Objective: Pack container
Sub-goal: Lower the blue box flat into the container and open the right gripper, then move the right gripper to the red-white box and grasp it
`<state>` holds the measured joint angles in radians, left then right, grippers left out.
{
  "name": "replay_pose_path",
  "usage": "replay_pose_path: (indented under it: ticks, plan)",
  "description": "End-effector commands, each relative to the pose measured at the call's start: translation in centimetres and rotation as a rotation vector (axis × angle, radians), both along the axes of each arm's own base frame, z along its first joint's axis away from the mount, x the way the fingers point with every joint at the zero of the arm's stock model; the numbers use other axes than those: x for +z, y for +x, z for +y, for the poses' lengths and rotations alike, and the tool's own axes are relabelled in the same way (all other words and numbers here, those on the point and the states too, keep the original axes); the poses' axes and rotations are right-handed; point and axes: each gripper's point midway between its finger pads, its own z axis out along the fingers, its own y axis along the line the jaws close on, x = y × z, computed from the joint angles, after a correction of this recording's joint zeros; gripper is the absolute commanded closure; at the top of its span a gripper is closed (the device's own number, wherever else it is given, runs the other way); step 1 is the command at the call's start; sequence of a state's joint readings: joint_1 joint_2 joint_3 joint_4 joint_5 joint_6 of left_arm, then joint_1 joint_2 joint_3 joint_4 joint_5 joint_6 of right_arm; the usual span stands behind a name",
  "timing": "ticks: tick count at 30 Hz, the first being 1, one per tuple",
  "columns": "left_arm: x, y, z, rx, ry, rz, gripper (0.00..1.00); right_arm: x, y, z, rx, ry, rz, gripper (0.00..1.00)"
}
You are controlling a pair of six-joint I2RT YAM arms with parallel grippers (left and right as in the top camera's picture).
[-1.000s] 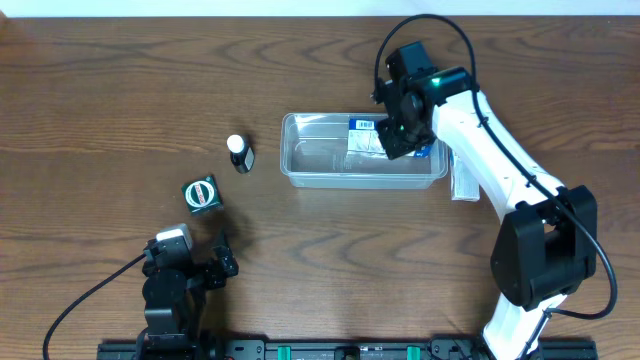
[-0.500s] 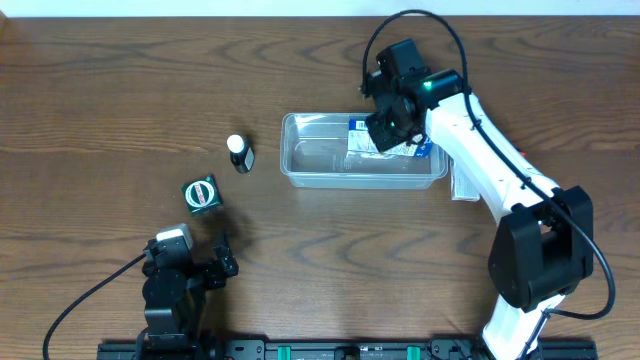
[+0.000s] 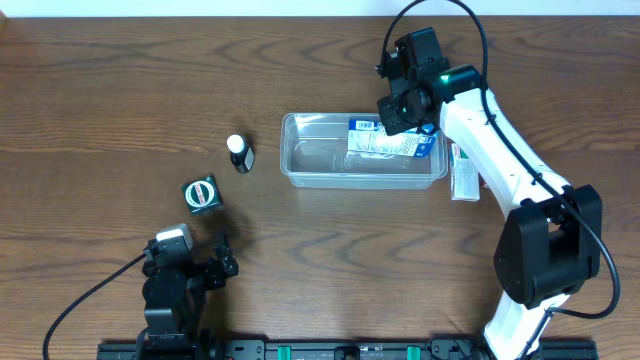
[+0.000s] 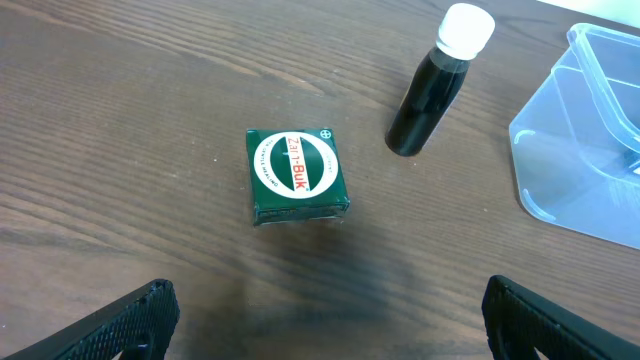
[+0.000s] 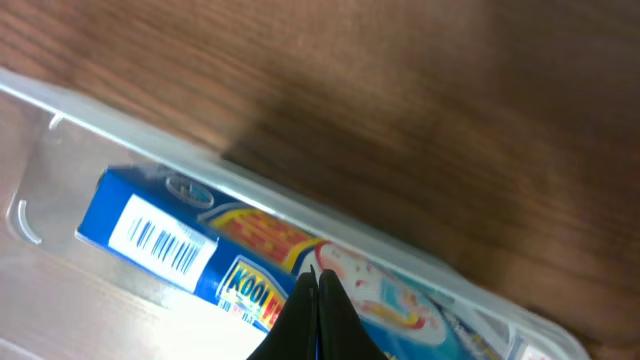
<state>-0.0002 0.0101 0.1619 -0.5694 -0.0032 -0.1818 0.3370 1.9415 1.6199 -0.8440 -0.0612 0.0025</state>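
Observation:
The container (image 3: 325, 160) is a clear shallow tub in the middle of the table. A blue carton (image 3: 392, 142) lies inside its right half. My right gripper (image 3: 393, 108) hangs above the tub's far rim, shut and empty. In the right wrist view its closed fingertips (image 5: 318, 288) sit over the blue carton (image 5: 165, 238), which lies just inside the tub's rim (image 5: 150, 135). My left gripper (image 4: 325, 330) is open and empty, low at the near left (image 3: 190, 268). In front of it lie a green box (image 4: 297, 175) and a black bottle (image 4: 433, 88) with a white cap.
The green box (image 3: 201, 192) and the black bottle (image 3: 239, 153) lie left of the tub. A white packet (image 3: 462, 172) lies on the table against the tub's right end. The tub's left corner (image 4: 590, 150) shows in the left wrist view.
My right gripper has drawn back from over the tub's right half towards the far rim and a little right. The blue carton stays in the tub. The left arm has not moved.

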Motion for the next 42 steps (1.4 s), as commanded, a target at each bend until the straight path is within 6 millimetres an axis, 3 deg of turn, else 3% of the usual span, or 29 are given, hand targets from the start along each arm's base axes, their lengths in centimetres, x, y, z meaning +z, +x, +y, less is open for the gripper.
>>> replay_pose_path:
  ticks: [1,5,8,14,21,25,29,32,34,37,39,41,42]
  plan:
    - [-0.4,0.0,0.2,0.002,0.018,0.005,0.02,-2.4,-1.6,0.6,0.007,0.021,0.108,0.99]
    - [-0.4,0.0,0.2,0.002,0.018,0.005,0.02,-3.1,-3.8,1.7,0.075,0.031,0.19,0.99]
    - [-0.4,0.0,0.2,0.002,0.018,0.005,0.02,-2.2,-4.4,2.3,0.12,0.025,0.174,0.99]
    - [-0.4,0.0,0.2,0.002,0.018,0.005,0.02,0.2,-3.8,4.1,0.185,0.063,0.08,0.99]
    - [-0.4,0.0,0.2,0.002,0.018,0.005,0.02,-0.4,-4.7,6.5,0.244,0.075,0.087,0.99]
    - [-0.4,0.0,0.2,0.002,0.018,0.005,0.02,-0.4,-4.7,6.9,0.253,0.068,0.078,0.99]
    - [-0.4,0.0,0.2,0.002,0.018,0.005,0.02,1.1,-3.9,6.2,0.151,0.12,0.066,0.99]
    - [-0.4,0.0,0.2,0.002,0.018,0.005,0.02,3.7,-3.1,4.3,0.073,0.185,0.034,0.99]
    - [-0.4,0.0,0.2,0.002,0.018,0.005,0.02,5.6,-2.5,1.6,-0.007,0.196,0.006,0.99]
    - [-0.4,0.0,0.2,0.002,0.018,0.005,0.02,7.5,-1.8,-4.9,-0.224,0.158,-0.022,0.98]
    - [-0.4,0.0,0.2,0.002,0.019,0.005,0.02,7.7,-2.2,-10.8,-0.433,0.109,-0.008,0.82]
    - [-0.4,0.0,0.2,0.002,0.019,0.005,0.02,7.2,-3.0,-14.5,-0.547,0.08,0.033,0.76]
    - [-0.4,0.0,0.2,0.002,0.018,0.005,0.02,6.3,-3.7,-16.4,-0.608,0.072,0.077,0.65]
